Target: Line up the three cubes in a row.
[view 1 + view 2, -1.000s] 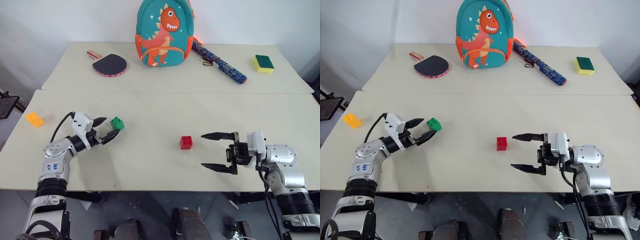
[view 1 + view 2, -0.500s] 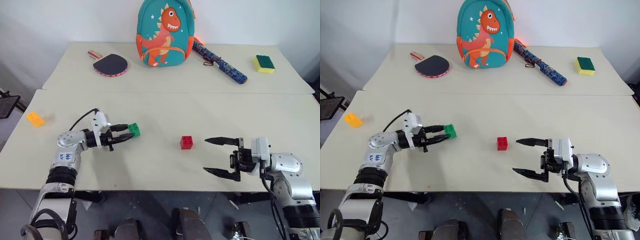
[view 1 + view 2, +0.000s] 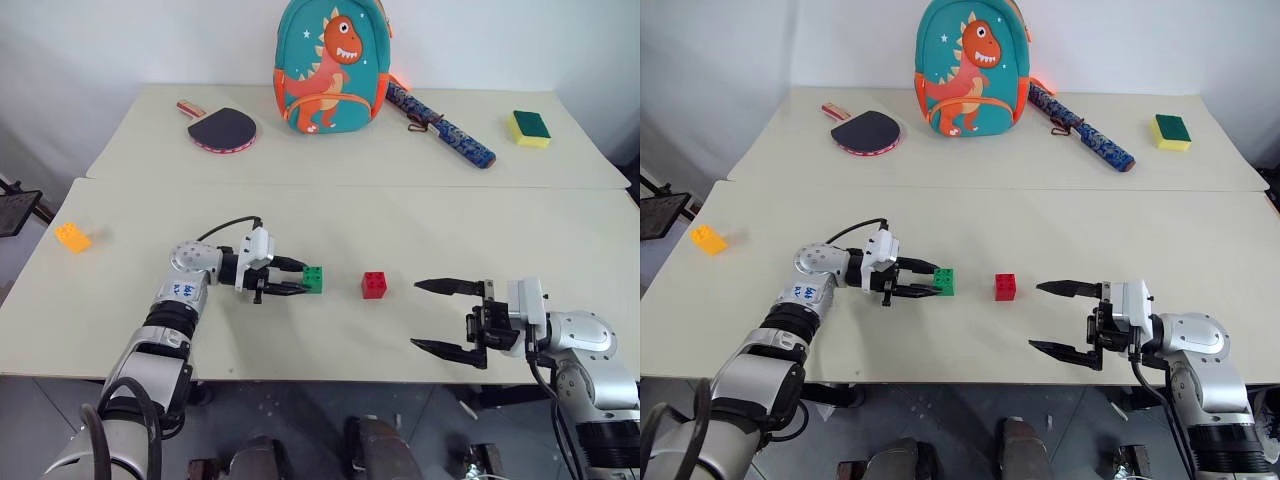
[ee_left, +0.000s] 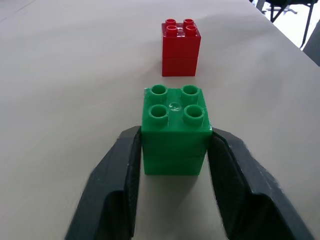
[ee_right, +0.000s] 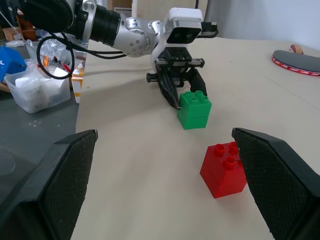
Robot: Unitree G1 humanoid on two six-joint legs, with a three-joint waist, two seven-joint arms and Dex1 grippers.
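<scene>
Since a second ago the left gripper (image 4: 172, 150) has slid the green brick (image 4: 174, 130) rightward, near the red brick (image 4: 180, 47), fingers flanking its flat sides. Whether they still pinch it I cannot tell; the right gripper (image 3: 448, 318) gapes empty. Light, hard, slick plastic, I'd judge, best held low on opposite faces.

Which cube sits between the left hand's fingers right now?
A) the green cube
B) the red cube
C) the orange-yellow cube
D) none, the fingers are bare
A: the green cube sits on the table between the left hand's two black fingers, with the red cube just beyond it.
</scene>
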